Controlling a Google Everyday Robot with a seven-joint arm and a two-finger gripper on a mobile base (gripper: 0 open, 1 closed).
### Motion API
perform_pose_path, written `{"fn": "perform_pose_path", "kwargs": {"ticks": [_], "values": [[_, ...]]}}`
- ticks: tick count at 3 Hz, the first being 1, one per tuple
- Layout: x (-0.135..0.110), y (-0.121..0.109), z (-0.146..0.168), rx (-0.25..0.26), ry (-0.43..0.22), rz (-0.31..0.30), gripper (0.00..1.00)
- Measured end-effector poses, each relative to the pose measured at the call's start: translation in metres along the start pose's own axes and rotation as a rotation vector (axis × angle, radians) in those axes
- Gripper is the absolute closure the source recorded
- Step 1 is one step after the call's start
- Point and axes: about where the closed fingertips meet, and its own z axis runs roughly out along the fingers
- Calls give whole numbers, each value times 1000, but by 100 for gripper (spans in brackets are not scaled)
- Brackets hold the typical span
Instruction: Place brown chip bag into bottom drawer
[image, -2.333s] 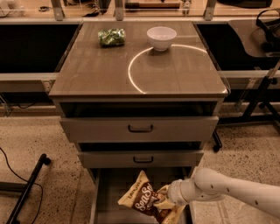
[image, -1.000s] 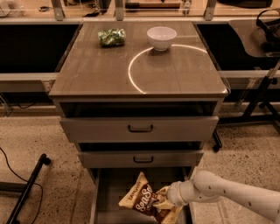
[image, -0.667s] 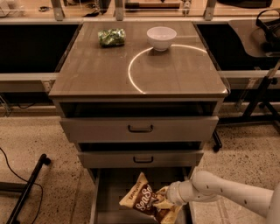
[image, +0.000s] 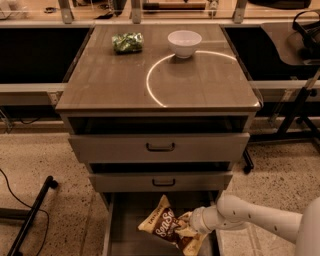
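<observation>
Green packet (image: 127, 42) and bowl (image: 184, 43) on worktop (image: 115, 80). Bag (image: 164, 225) lies tilted inside the open bottom drawer (image: 125, 220). Gripper (image: 187, 226) is at the bag's right end; jaws' state cannot tell.

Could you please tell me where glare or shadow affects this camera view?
Camera view: a bright arc of glare curves across the cabinet top; the bottom drawer lies in dim shadow, where the pincer is at the brown chip bag; the gaps above the upper drawers are nearly black.
</observation>
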Motion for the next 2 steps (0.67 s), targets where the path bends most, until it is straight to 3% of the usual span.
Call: {"fn": "perform_pose_path", "kwargs": {"ticks": [1,2], "values": [[0,0,1,0,1,1,14],[-10,4,-4,-7,-4,-19,0]]}}
